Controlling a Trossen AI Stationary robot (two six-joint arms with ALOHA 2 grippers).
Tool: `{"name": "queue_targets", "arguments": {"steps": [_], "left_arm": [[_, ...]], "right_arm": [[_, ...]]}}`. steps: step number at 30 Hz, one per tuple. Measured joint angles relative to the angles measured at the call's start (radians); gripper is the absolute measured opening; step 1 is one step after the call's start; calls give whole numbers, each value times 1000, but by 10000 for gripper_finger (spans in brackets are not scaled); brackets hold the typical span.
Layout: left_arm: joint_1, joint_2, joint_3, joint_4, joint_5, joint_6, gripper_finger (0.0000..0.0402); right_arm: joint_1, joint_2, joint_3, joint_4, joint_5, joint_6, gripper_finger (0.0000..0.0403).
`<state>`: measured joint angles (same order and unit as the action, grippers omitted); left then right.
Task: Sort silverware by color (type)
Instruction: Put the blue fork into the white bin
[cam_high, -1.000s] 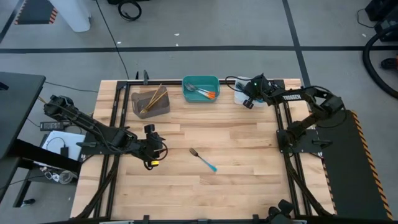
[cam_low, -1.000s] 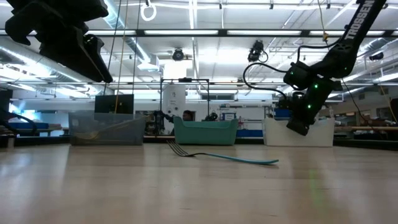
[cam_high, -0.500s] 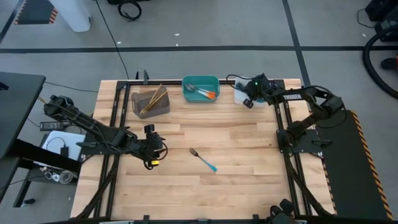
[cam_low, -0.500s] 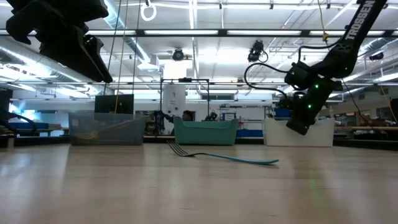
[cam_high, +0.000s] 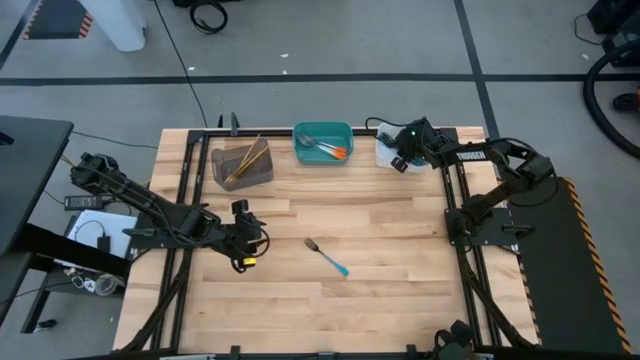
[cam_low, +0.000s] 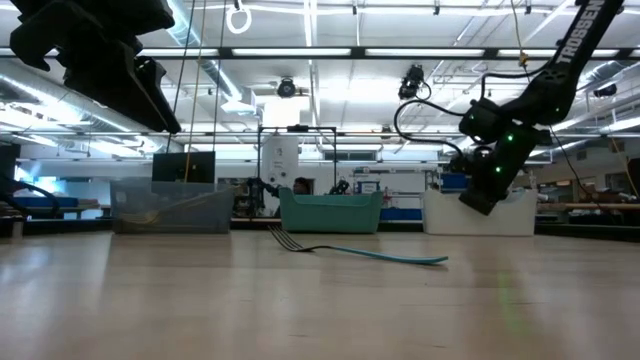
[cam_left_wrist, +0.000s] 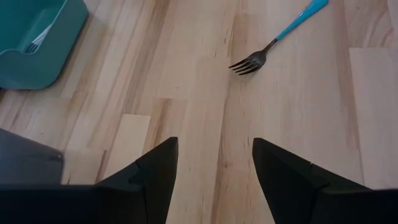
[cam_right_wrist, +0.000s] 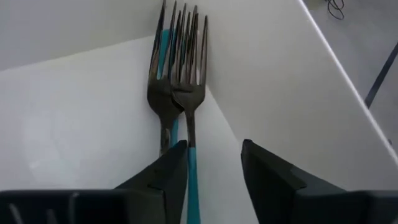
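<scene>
Lying in the white bin (cam_right_wrist: 81, 124) at the table's (cam_high: 400, 260) far right edge, blue-handled forks (cam_right_wrist: 180, 81) sat beneath the right gripper (cam_right_wrist: 214, 168), fingers parted, empty. Lifting carelessly might snag one. Another fork (cam_high: 327, 256) waited mid-table near the open, empty left gripper (cam_high: 247, 262).

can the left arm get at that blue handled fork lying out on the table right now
Probably yes. The left hand is open and empty, hovering over bare wood. The blue-handled fork lies alone on the table just to that hand's right, with nothing between them. The right hand is away over the white bin.
</scene>
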<state>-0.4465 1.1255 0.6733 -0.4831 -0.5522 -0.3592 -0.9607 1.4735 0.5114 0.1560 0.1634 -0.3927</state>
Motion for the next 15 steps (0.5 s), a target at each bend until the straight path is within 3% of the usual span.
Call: {"name": "queue_targets", "arguments": {"steps": [15], "left_arm": [[0, 0, 0, 0, 0, 4, 217]], "right_arm": [[4, -198, -2, -75, -28, 31, 174]]}}
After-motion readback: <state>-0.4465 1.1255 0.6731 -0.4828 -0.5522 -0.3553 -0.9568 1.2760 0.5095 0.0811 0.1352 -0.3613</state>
